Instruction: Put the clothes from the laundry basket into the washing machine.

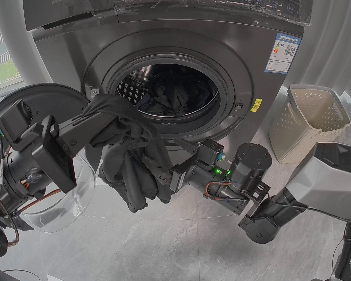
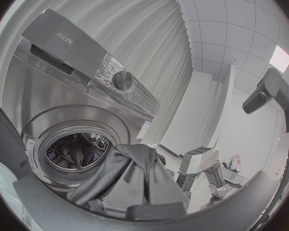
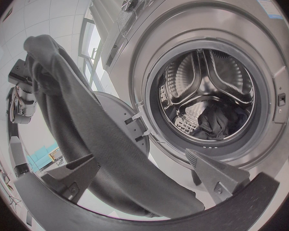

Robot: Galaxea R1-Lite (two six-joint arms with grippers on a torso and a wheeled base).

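Garment (image 1: pixel 132 168), dark and limp, hangs in front of the open washing machine (image 1: pixel 206 40), near its round opening. Left pincer (image 1: pixel 105 113) is clamped on its top edge; right pincer (image 1: pixel 160 149) spreads wide around the hanging folds. More dark clothes (image 1: pixel 175 94) lie inside the drum (image 1: pixel 132 90). Laundry basket (image 1: pixel 308 118) stands on the floor (image 1: pixel 163 235), right of the machine

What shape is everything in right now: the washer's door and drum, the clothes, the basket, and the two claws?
washing machine door: swung wide open.
drum: holds some dark clothes, not full.
dark garment: hanging in the air before the opening.
left gripper: shut on the dark garment's top.
right gripper: open, the dark garment passing between its fingers.
laundry basket: upright on the floor, no clothes visible inside.
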